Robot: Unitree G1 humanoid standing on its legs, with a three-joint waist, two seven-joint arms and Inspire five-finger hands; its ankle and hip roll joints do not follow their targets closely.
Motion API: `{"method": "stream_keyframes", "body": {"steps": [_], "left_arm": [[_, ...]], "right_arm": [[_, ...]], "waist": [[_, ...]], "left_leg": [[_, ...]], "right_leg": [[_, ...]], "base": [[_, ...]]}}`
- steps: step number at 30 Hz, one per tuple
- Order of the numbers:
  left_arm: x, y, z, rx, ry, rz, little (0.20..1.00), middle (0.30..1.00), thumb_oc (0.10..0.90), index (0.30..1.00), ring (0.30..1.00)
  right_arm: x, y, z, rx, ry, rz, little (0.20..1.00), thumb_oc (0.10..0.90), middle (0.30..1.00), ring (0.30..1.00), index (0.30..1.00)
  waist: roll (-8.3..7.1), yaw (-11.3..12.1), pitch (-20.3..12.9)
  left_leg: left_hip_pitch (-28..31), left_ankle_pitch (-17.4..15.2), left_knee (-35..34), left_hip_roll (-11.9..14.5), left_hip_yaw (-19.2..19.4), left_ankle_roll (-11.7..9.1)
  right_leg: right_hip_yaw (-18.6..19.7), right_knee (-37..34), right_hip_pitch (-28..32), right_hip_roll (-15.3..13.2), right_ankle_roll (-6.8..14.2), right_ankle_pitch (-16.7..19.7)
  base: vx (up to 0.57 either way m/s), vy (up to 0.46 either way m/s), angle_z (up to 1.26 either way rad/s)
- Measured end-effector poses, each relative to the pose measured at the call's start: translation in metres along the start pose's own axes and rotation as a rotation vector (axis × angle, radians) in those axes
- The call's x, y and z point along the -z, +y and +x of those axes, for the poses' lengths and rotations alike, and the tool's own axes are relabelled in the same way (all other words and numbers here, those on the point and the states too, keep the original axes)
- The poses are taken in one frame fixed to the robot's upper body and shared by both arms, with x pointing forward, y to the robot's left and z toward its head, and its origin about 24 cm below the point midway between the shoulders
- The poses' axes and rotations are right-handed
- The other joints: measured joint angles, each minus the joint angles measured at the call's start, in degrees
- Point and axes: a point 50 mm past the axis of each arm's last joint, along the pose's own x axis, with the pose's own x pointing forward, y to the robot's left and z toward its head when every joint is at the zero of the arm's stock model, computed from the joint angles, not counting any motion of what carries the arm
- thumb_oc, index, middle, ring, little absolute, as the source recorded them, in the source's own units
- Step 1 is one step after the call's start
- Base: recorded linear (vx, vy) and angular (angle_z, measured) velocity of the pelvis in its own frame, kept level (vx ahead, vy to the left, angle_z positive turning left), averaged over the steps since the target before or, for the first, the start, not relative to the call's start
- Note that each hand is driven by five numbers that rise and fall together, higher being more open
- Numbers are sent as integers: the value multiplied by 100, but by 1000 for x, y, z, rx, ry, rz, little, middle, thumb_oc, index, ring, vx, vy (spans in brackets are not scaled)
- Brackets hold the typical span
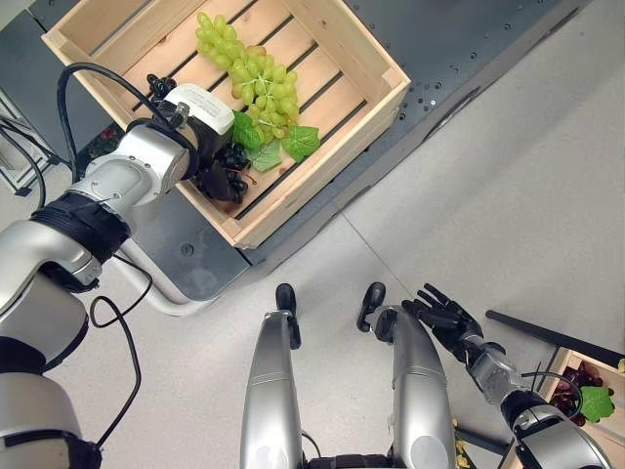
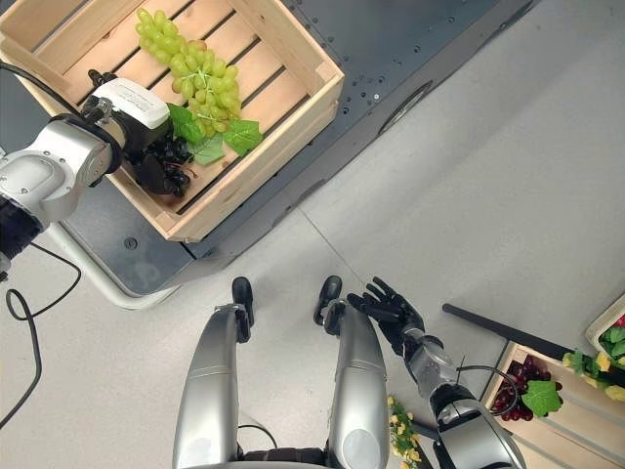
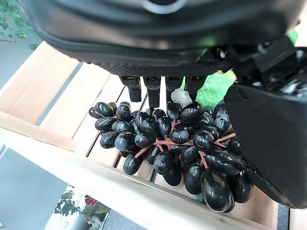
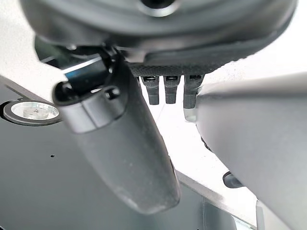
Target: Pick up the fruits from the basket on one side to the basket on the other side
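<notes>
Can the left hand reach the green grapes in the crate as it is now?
Probably yes: the left hand is inside the crate beside the green grapes, but its fingers are on the black grapes.

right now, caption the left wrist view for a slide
Left hand over black grapes in the wooden crate.

Looks like a robot lab / test space: bare pale grey floor [image 1: 488, 176] w/ seams, dark metal platform [image 1: 459, 39] w/ bolt holes, slatted wooden crate [image 1: 322, 117] w/ fake plastic grapes [image 1: 254, 73] as props
</notes>
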Motion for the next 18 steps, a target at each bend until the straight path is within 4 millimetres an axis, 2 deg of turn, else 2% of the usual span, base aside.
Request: {"method": "stream_keyframes", "body": {"steps": [1,2,3,4,18], "left_arm": [[-1,1,0,-3,0,14,900,900,800,900,900],[-2,1,0,-7,-1,14,801,801,734,801,801],[-1,1,0,-8,-1,14,801,801,734,801,801],[-1,1,0,-12,-1,14,300,300,400,300,300],[-5,8,0,-142,-48,38,300,300,400,300,300]], "right_arm": [[0,0,0,0,0,1,900,800,900,900,900],[0,0,0,-2,-2,4,900,800,900,900,900],[0,0,0,-2,-3,5,900,800,900,900,900],[-1,0,0,-2,-5,10,900,800,900,900,900],[1,-1,-1,-15,-22,77,900,800,900,900,900]], "waist": [[-2,-1,-1],[-4,-3,-2],[-5,-3,-3],[-6,-4,-3],[-13,-7,-4]], "left_leg": [[-15,0,1,0,-5,0],[-41,0,4,1,-5,0],[-55,0,7,1,-5,1],[-94,1,16,2,-12,0],[-128,-3,44,14,10,-1]], "right_leg": [[-5,-4,-9,2,5,-3],[-8,-8,-29,2,7,-4],[-8,-8,-41,2,8,-3],[-14,-6,-68,5,2,1],[-49,-58,-41,8,28,39]], "base": [[0,0,0],[0,0,0],[-30,-12,0],[-47,-14,1],[-15,-4,0]]}}
